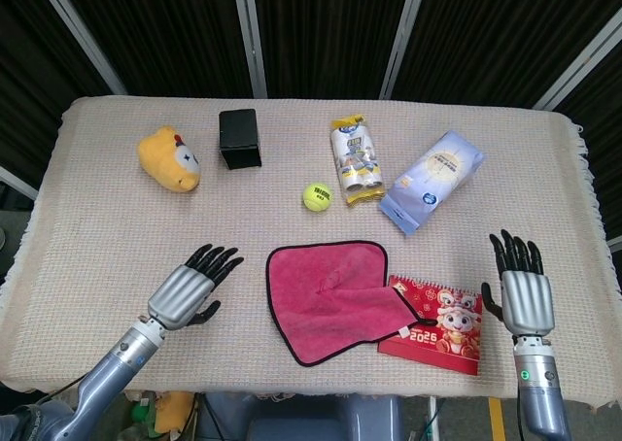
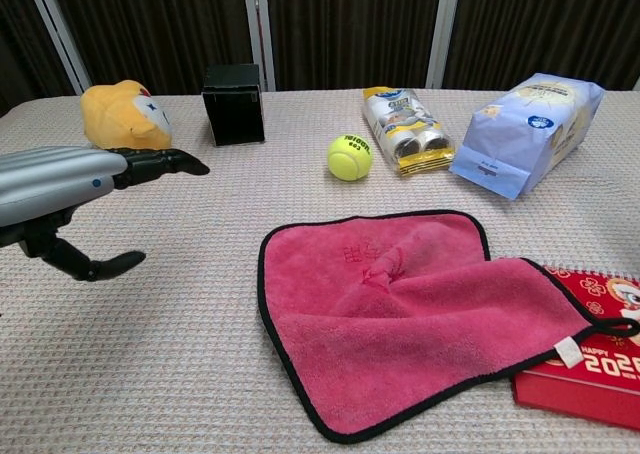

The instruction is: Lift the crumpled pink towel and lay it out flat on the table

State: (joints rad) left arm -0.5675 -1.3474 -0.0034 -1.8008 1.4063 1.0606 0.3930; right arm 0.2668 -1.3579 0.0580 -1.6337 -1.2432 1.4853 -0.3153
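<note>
The pink towel [image 1: 330, 297] with a black hem lies mostly spread near the table's front edge, a small pucker at its middle [image 2: 385, 266]. Its right corner drapes over a red calendar [image 1: 439, 326]. My left hand [image 1: 187, 290] hovers open, fingers stretched forward, a hand's width left of the towel; the chest view shows the left hand [image 2: 70, 179] at the left edge. My right hand [image 1: 523, 290] is open with fingers straight, right of the calendar and apart from the towel. It is outside the chest view.
Along the back stand a yellow plush toy [image 1: 170, 158], a black box [image 1: 239, 138], a tennis ball [image 1: 317, 196], a pack of rolls [image 1: 356, 161] and a pale blue bag [image 1: 432, 180]. The beige tablecloth [image 1: 107, 237] covers the table.
</note>
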